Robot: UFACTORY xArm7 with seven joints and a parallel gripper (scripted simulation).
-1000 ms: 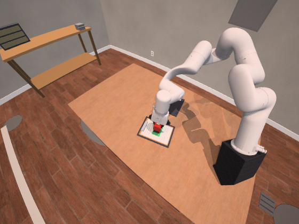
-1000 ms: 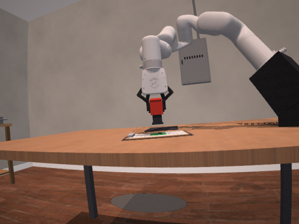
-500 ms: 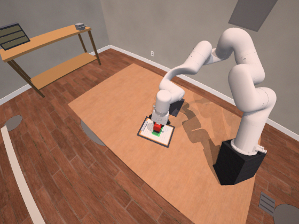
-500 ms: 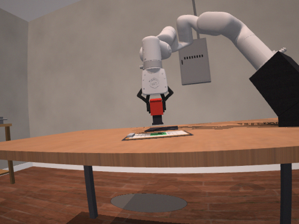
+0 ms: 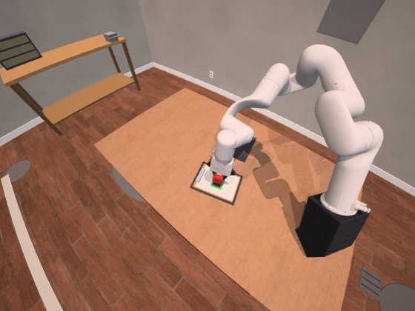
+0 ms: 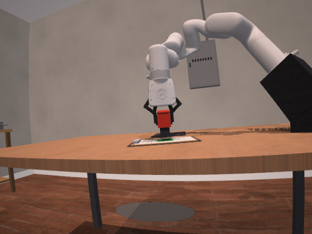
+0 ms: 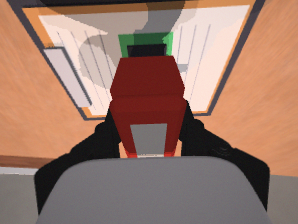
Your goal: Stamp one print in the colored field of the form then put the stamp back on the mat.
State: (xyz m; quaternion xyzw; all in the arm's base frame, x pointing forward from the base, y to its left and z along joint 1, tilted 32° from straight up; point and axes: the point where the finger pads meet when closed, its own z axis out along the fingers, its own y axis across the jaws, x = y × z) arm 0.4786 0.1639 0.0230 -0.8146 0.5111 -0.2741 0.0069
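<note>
Table (image 6: 83, 156) carries the form (image 5: 227, 190). My tool (image 6: 164, 118) grips the red stamp (image 6: 164, 118) by both sides, upright. Stamp's dark foot sits low over the form's green field (image 7: 165, 40), contact unclear. Mat (image 5: 244, 151) lies behind, partly hidden.

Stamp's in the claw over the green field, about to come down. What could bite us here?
1. In the wrist view the stamp hides much of the green field; an imprint corner may land outside it.
2. The exterior view shows the stamp's foot just above the form; a shallow press may not count.
</note>
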